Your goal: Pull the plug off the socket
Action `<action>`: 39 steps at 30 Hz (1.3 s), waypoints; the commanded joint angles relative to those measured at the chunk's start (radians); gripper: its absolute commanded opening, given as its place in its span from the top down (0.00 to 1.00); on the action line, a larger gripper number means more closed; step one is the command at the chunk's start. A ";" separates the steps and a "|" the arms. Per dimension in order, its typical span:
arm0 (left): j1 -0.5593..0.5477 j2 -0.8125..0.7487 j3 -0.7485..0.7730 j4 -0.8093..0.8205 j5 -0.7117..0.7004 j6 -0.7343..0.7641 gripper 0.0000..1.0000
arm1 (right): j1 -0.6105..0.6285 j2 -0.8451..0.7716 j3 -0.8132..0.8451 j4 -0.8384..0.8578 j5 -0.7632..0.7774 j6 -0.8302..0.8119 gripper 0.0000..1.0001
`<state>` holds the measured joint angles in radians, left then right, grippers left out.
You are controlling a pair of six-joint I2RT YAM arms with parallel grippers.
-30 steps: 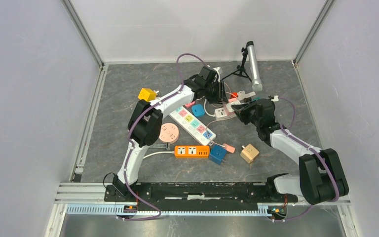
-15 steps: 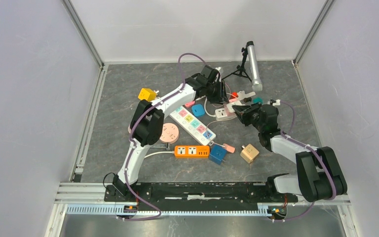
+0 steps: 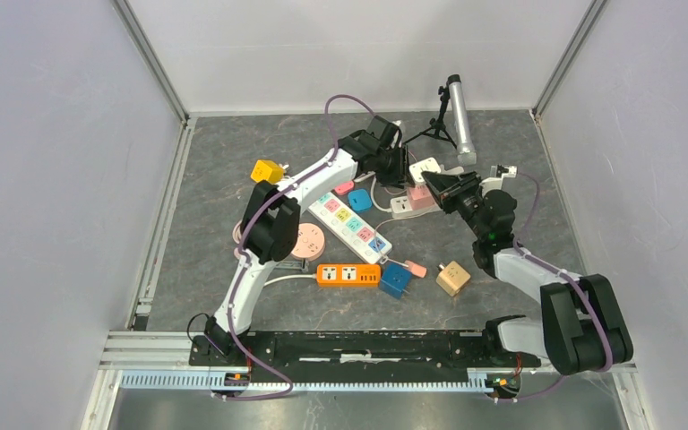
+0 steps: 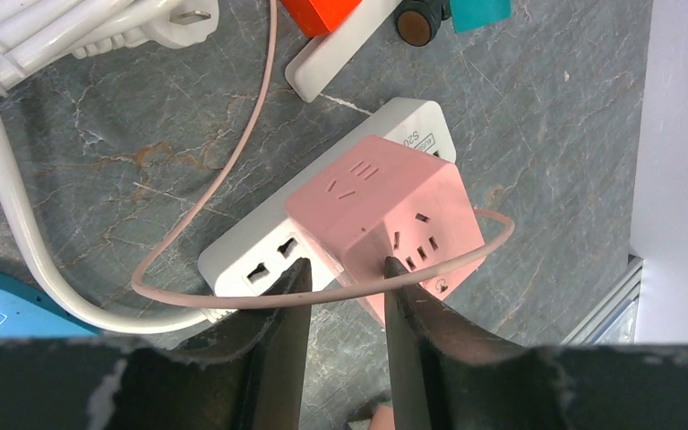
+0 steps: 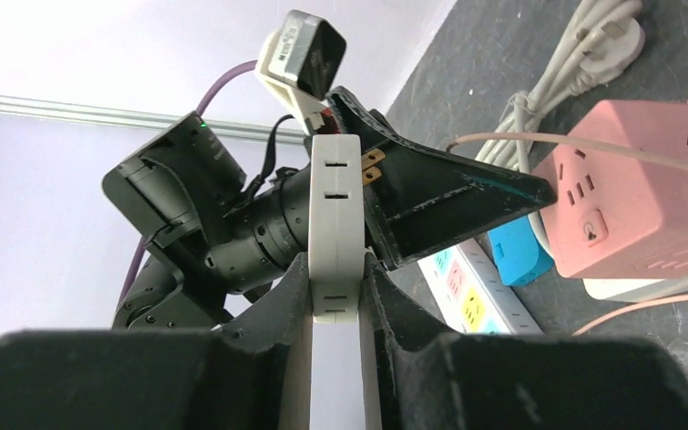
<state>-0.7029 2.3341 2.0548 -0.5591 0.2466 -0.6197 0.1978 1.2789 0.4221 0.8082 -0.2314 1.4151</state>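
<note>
My right gripper (image 5: 334,269) is shut on a flat white plug (image 5: 335,224), which it holds in the air with its brass prongs bare. From above, that plug (image 3: 425,167) hangs just past the right gripper (image 3: 437,182). Below sit a pink cube socket (image 4: 385,224) and a white socket block (image 4: 260,260) on the grey floor. The left gripper (image 4: 345,269) hovers over them with its jaws apart. A thin pink cord (image 4: 233,170) crosses its fingertips, and one tip is at the cube's edge.
A white strip with coloured outlets (image 3: 351,219), an orange strip (image 3: 348,274), a blue cube (image 3: 396,279), a tan cube (image 3: 453,278), a yellow cube (image 3: 267,170) and a pink round socket (image 3: 306,240) lie around. A tripod with a silver tube (image 3: 459,116) stands at the back.
The right gripper has lifted and swung toward the back with the white plug, away from the sockets. The left arm has hardly moved.
</note>
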 commanded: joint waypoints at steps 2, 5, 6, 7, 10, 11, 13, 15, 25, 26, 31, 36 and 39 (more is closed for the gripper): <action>-0.007 0.120 -0.019 -0.228 -0.072 0.048 0.59 | -0.019 -0.078 0.043 -0.070 0.006 -0.119 1.00; -0.004 0.113 0.041 -0.226 -0.022 0.059 0.56 | -0.028 -0.114 0.104 -0.247 0.038 -0.227 1.00; -0.004 0.109 0.064 -0.226 0.002 0.065 0.55 | -0.031 -0.124 0.122 -0.303 0.050 -0.268 1.00; -0.003 0.105 0.094 -0.226 0.030 0.084 0.54 | -0.034 -0.138 0.143 -0.347 0.064 -0.303 1.00; 0.002 0.082 0.161 -0.225 0.111 0.119 0.51 | -0.044 -0.174 0.195 -0.475 0.088 -0.425 1.00; 0.003 0.068 0.168 -0.215 0.129 0.126 0.49 | -0.049 -0.183 0.210 -0.521 0.089 -0.464 1.00; 0.006 0.024 0.162 -0.189 0.168 0.136 0.46 | -0.058 -0.200 0.239 -0.599 0.094 -0.538 1.00; 0.009 -0.011 0.154 -0.179 0.194 0.145 0.42 | -0.069 -0.218 0.265 -0.677 0.101 -0.602 1.00; 0.012 -0.289 -0.097 -0.122 0.136 0.237 0.27 | -0.130 -0.363 0.244 -0.965 0.307 -0.794 0.97; 0.013 -0.317 -0.130 -0.114 0.113 0.248 0.25 | -0.130 -0.372 0.237 -0.982 0.343 -0.812 0.96; 0.017 -0.449 -0.241 -0.110 -0.032 0.289 0.15 | -0.163 -0.344 0.221 -1.042 0.402 -0.864 0.95; 0.040 -0.583 -0.344 -0.074 -0.188 0.293 0.00 | -0.192 -0.287 0.181 -0.979 0.301 -0.864 0.96; 0.072 -0.672 -0.437 -0.009 -0.211 0.274 0.00 | -0.239 -0.246 0.139 -0.906 0.199 -0.836 0.96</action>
<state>-0.6720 1.7813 1.7012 -0.6670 0.1394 -0.3870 -0.0040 0.9977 0.6025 -0.1944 0.0795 0.5774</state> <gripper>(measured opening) 0.994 0.242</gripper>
